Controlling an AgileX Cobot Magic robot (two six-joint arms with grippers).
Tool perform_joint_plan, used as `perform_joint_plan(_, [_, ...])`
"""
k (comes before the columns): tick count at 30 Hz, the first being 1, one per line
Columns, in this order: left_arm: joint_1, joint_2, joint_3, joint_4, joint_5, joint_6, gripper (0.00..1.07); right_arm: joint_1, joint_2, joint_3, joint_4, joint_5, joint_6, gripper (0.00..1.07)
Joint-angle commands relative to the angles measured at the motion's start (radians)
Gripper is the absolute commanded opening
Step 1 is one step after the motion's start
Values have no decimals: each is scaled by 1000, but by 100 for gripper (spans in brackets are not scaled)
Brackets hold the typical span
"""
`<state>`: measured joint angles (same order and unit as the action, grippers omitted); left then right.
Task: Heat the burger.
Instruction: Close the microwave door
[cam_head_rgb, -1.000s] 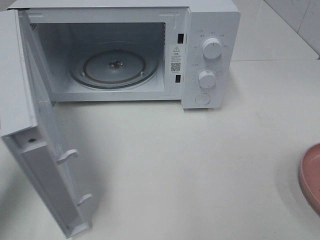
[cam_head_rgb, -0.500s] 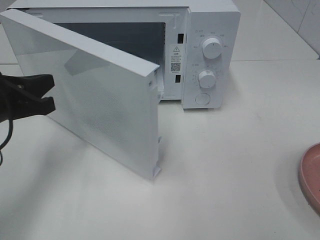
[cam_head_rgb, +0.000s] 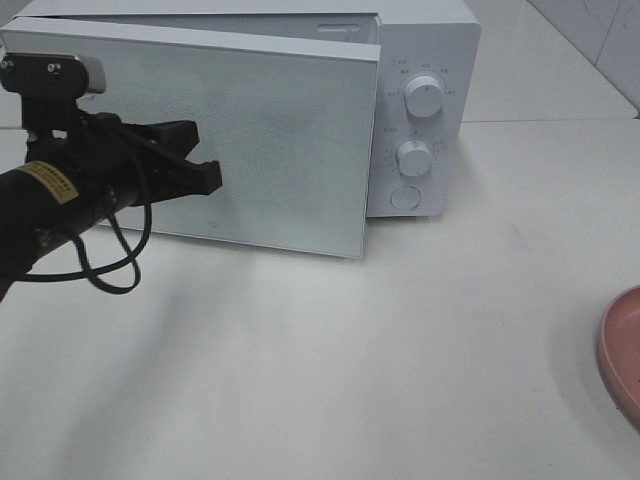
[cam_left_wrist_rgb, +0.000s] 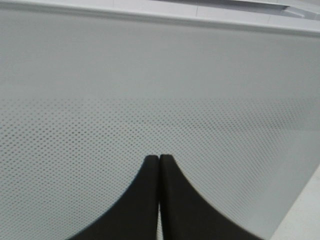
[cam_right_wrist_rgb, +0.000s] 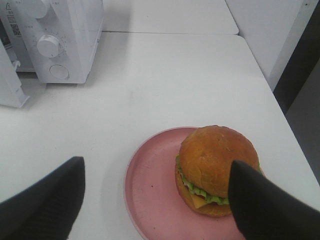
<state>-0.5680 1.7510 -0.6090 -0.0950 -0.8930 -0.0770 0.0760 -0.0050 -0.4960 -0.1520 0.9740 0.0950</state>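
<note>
The burger (cam_right_wrist_rgb: 217, 165), with a glossy brown bun, green lettuce and yellow cheese, sits on a pink plate (cam_right_wrist_rgb: 150, 200) in the right wrist view. My right gripper (cam_right_wrist_rgb: 155, 170) hangs open above the plate, its fingers either side of it and touching nothing. In the high view only the plate's rim (cam_head_rgb: 625, 350) shows, at the right edge; the burger is out of that view. My left gripper (cam_head_rgb: 213, 176) is shut, and its tips (cam_left_wrist_rgb: 159, 160) rest against the dotted front of the white microwave's door (cam_head_rgb: 290, 130). The door stands nearly shut.
The microwave body (cam_head_rgb: 425, 60) stands at the back with two knobs (cam_head_rgb: 424, 97) and a round button (cam_head_rgb: 405, 197) on its right panel. Bare white tabletop (cam_head_rgb: 400, 340) stretches between the microwave and the plate. The table's right edge (cam_right_wrist_rgb: 295, 145) lies close beside the plate.
The microwave door has swung from wide open to almost shut. My left gripper came in from the left and followed the door round. The right gripper has stayed open.
</note>
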Motion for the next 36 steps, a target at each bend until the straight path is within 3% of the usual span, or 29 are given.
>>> perform_joint_plan(1, [-22, 23, -53, -42, 15, 9, 0, -7, -24, 2, 3, -13, -10, 74])
perform_joint_plan(14, [-56, 173, -306, -60, 101, 8, 0, -7, -24, 2, 3, -13, -10, 74])
perform_joint_plan(21, [-56, 230, -430, -140, 156, 27, 0, -7, -24, 2, 3, -13, -10, 74])
perform_joint_plan(23, [-56, 236, -441, -148, 156, 38, 0, -7, -24, 2, 3, -13, -10, 74])
perform_joint_plan(24, [-56, 248, -468, -176, 163, 77, 0, -7, -24, 2, 3, -13, -10, 74])
perform_joint_plan(27, [-56, 258, -498, -228, 179, 123, 0, -7, -24, 2, 3, -13, -10, 74])
perform_joint_plan(36, [-84, 229, -499, -205, 312, 127, 0, -7, -24, 2, 3, -13, -10, 74])
